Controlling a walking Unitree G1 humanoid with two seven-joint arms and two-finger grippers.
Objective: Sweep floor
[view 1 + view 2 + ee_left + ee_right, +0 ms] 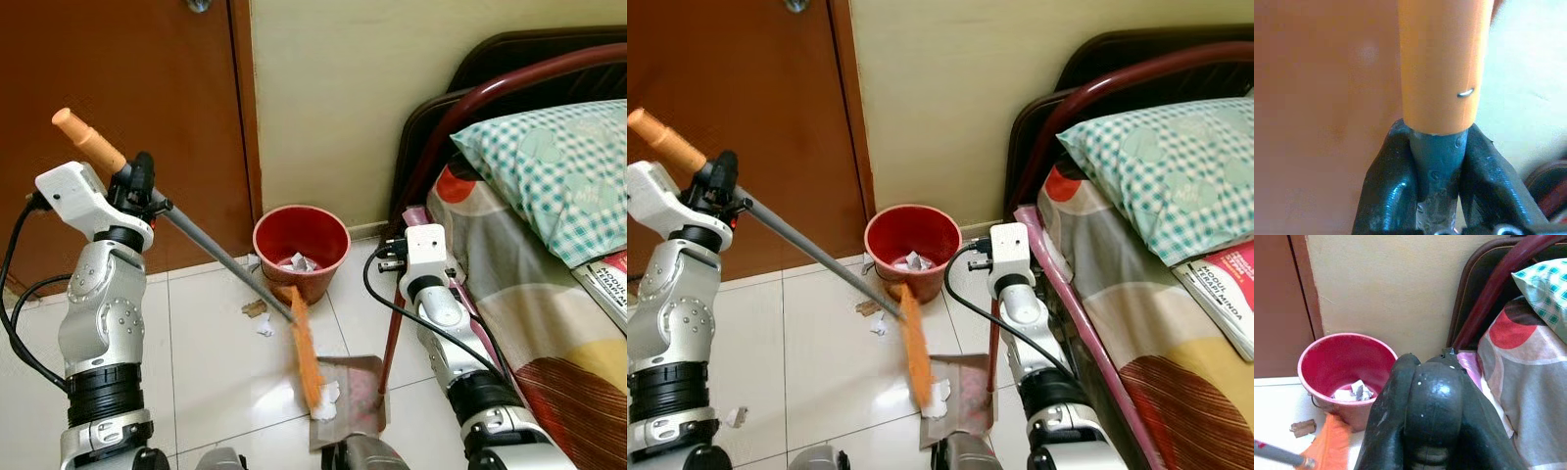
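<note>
Left gripper (1437, 171) is clamped on the broom (220, 250), its 2 black fingers (1383, 196) pinching the grey shaft just below the orange grip, up near the brown door (147, 117). The shaft is slanted down from there to the orange bristles (307, 354), which are rested on the dustpan (358, 397). A white paper wad (326, 399) is seen at the bristle tips, on the pan. Right gripper (392, 251) is closed around the top of the pan's upright red handle (389, 343), beside the bed (549, 323); in the right wrist view the fingers (1435, 416) are seen wrapped on a black knob, pressed together on it. A red bucket (301, 250) is stood against the wall behind the broom head, with crumpled paper (299, 262) inside. More scraps (260, 315) are left on the white tiles (216, 372) just in front of the bucket, and 1 more scrap (735, 417) is seen by the left arm. A checked pillow (549, 166) and a book (1229, 294) are laid on the bed.
</note>
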